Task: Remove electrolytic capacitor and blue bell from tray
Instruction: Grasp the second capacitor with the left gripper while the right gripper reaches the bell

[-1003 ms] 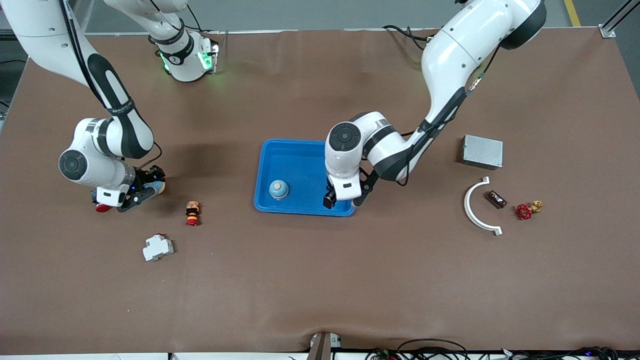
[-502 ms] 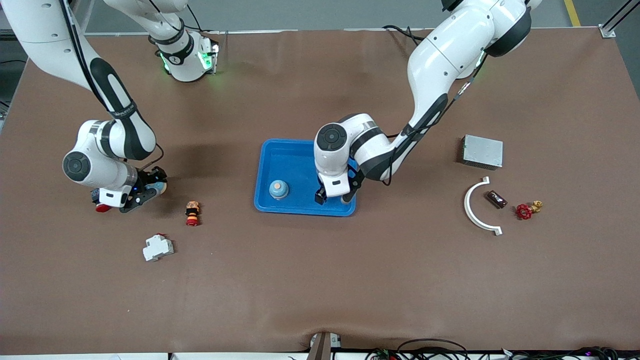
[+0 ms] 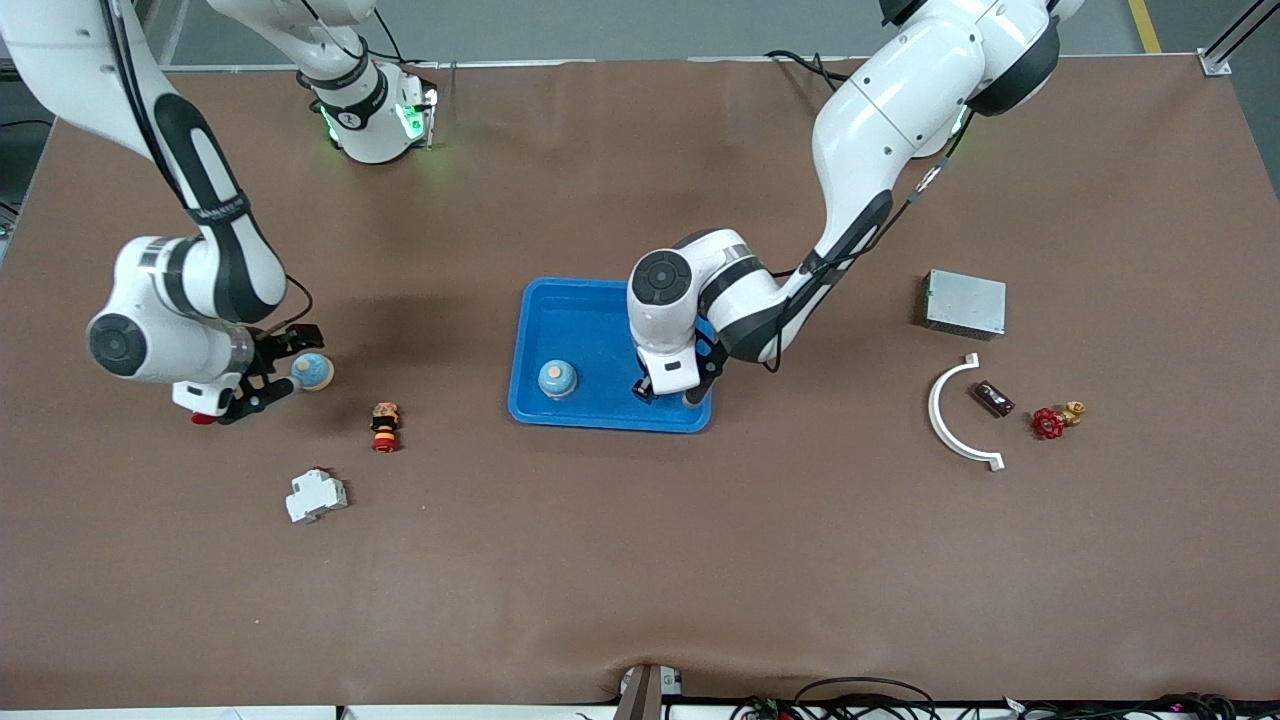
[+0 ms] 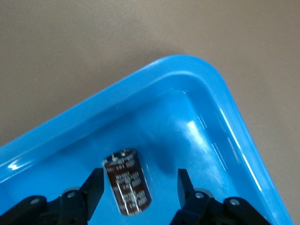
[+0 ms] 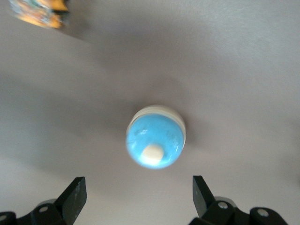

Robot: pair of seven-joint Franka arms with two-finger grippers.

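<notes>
Hovering over the desk [image 3: 640, 560] at the right arm's end, the right gripper [image 3: 268, 385] has its fingers [image 5: 72, 197] spread wide, the blue bell [image 3: 312, 371] resting on the desk between and just past their tips, untouched. Over the blue tray [image 3: 570, 310], the left gripper [image 3: 662, 392] hangs low, its fingers [image 4: 93, 190] parted around the dark capacitor [image 4: 127, 182], which lies in the tray's corner between them. A second bell [image 3: 557, 378] sits in the tray beside it.
</notes>
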